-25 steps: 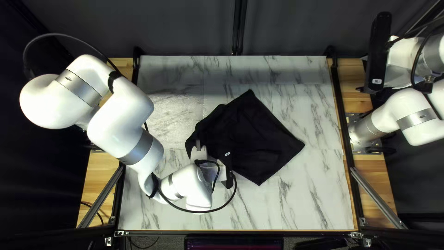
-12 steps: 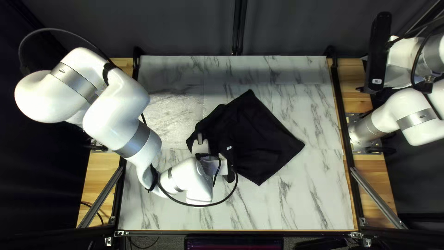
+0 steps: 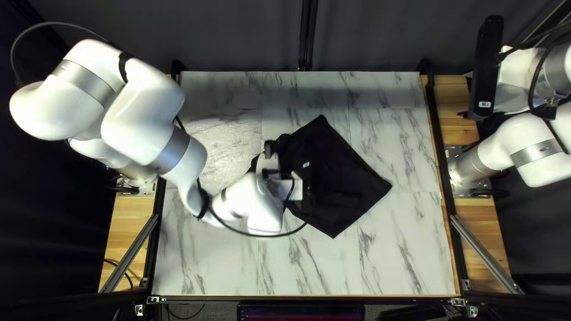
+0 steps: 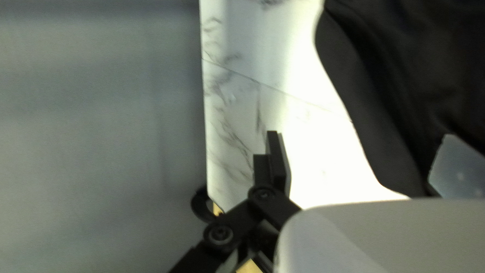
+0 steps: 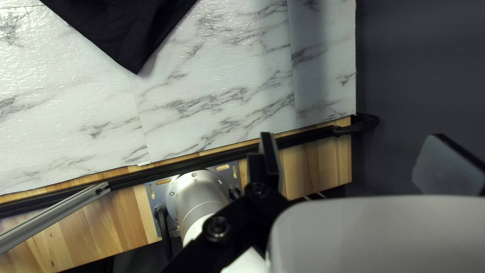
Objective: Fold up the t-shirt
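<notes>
As the left gripper (image 4: 360, 146) hangs open by the black t-shirt (image 3: 342, 184), the folding awaits a fresh grip

While the shirt lies mid-table as a rumpled, slanted shape, its far corner (image 3: 322, 122) pointing to the far edge of the marbled table (image 3: 392, 261), the left arm (image 3: 143, 128) reaches over its left part. That gripper's fingers are spread wide with nothing held. The right gripper (image 5: 355, 146), also wide apart and empty, is beyond the table's right edge.

The step looks like one between folds, with the left arm placing itself for another hold. The next move probably calls for lowering onto a free edge, closing on the layers to be turned, then carrying them across low. Gripping too few layers could leave the fold crooked.
</notes>
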Controlling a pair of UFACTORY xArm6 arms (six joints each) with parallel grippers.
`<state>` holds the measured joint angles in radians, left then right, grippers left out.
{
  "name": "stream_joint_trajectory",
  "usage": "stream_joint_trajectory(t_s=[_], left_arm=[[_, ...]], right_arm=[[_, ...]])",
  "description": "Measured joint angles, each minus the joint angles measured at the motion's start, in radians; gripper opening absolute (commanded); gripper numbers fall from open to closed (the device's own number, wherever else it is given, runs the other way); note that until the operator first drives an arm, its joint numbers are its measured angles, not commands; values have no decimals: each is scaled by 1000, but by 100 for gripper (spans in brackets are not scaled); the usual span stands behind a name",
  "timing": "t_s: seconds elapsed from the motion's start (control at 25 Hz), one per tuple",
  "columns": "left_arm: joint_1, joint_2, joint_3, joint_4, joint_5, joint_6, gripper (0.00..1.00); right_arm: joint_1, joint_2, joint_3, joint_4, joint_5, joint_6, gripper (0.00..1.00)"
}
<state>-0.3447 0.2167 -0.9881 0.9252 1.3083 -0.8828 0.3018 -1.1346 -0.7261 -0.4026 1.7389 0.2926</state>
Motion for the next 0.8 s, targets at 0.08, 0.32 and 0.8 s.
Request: stream_joint_trajectory(t_s=[0.08, 0.32, 0.8], left_arm=[[-30, -15, 5, -9, 13, -1, 100], [-187, -3, -32, -95, 78, -64, 100], [-236, 167, -144, -191, 14, -135, 100]], right_arm=[[0, 0, 0, 0, 0, 0, 100], [0, 0, 0, 0, 0, 0, 100], [0, 0, 0, 0, 0, 0, 100]])
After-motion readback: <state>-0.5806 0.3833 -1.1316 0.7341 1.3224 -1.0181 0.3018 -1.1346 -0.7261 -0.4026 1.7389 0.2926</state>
